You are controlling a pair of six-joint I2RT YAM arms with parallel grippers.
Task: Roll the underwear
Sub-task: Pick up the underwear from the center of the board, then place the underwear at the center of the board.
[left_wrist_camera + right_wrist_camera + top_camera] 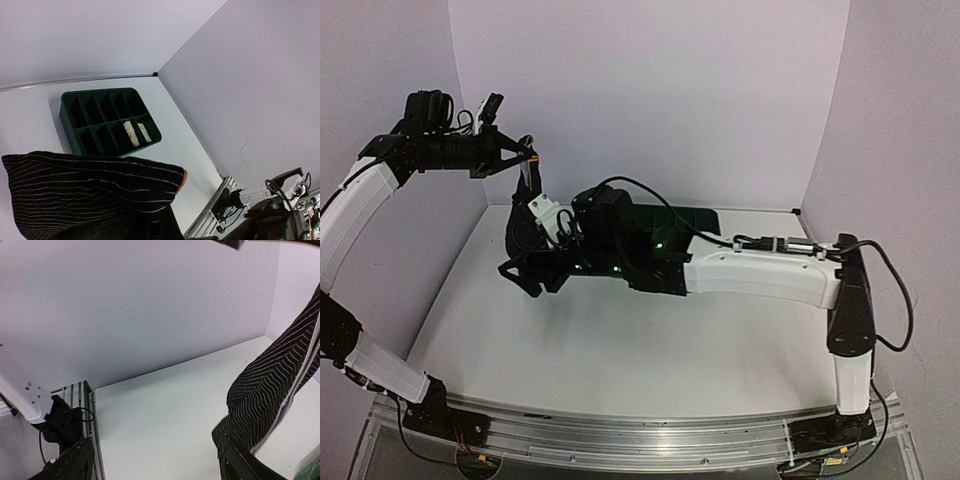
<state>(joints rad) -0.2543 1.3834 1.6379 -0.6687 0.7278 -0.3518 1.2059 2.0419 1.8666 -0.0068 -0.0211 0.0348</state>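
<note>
I see a white table (650,350) boxed in by plain pale lilac walls (650,100) at the back and both sides. A metal rail (640,440) runs along its near edge. Light is soft, even.

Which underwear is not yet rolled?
The black striped underwear, which hangs unrolled from the left gripper. The two cream rolls lie in neighbouring compartments of the tray.
</note>
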